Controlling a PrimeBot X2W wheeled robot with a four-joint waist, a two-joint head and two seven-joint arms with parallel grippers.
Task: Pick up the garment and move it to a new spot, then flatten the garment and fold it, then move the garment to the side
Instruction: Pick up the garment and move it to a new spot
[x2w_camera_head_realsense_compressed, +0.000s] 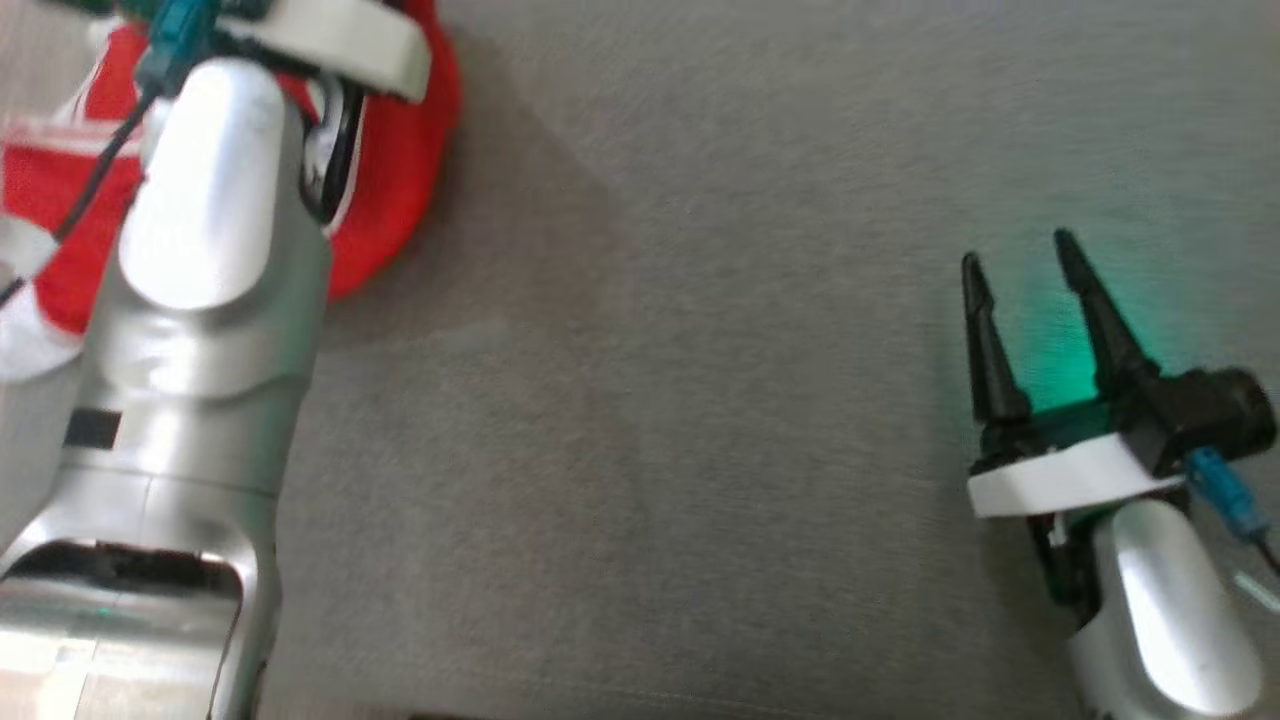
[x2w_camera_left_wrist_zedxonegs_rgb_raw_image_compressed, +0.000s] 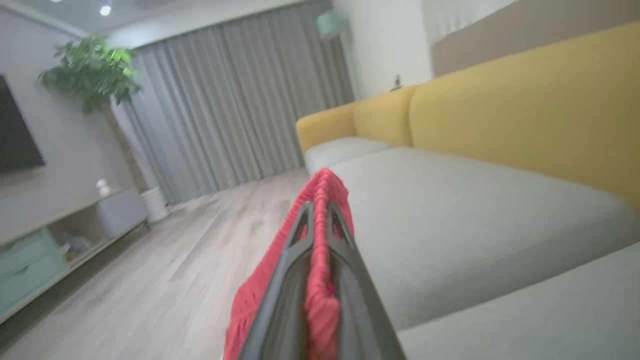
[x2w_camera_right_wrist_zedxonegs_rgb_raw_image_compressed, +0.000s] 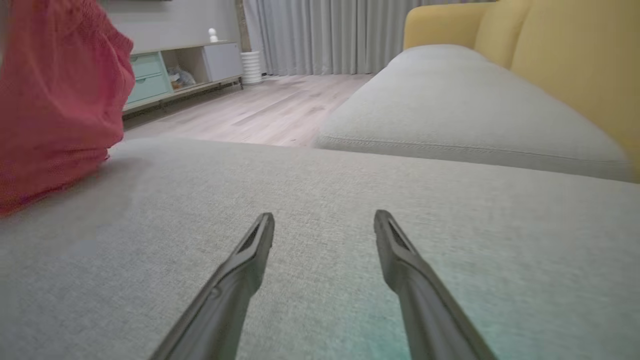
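We are pinching the red garment (x2w_camera_left_wrist_zedxonegs_rgb_raw_image_compressed: 260, 295) between the pressed-together fingers of our left hand (x2w_camera_left_wrist_zedxonegs_rgb_raw_image_compressed: 320, 206), a gathered edge of it bunching up past the fingertips and the rest hanging below the hand. Ahead and to the right of that hand the grey sofa seat (x2w_camera_left_wrist_zedxonegs_rgb_raw_image_compressed: 475, 225) is running on toward the yellow backrest (x2w_camera_left_wrist_zedxonegs_rgb_raw_image_compressed: 525, 110), while to its left the seat is ending and the wooden floor (x2w_camera_left_wrist_zedxonegs_rgb_raw_image_compressed: 175, 260) is opening out toward the grey curtains (x2w_camera_left_wrist_zedxonegs_rgb_raw_image_compressed: 240, 100). We are holding our right hand (x2w_camera_right_wrist_zedxonegs_rgb_raw_image_compressed: 325, 216) low over the seat, fingers spread wide with nothing between them; bare cushion is lying all around it, a seam (x2w_camera_right_wrist_zedxonegs_rgb_raw_image_compressed: 450, 150) between cushions is crossing ahead, and the garment is sitting well off to its left, touching the seat. Our left forearm (x2w_camera_head_realsense_compressed: 200, 250) is stretching forward above the garment.
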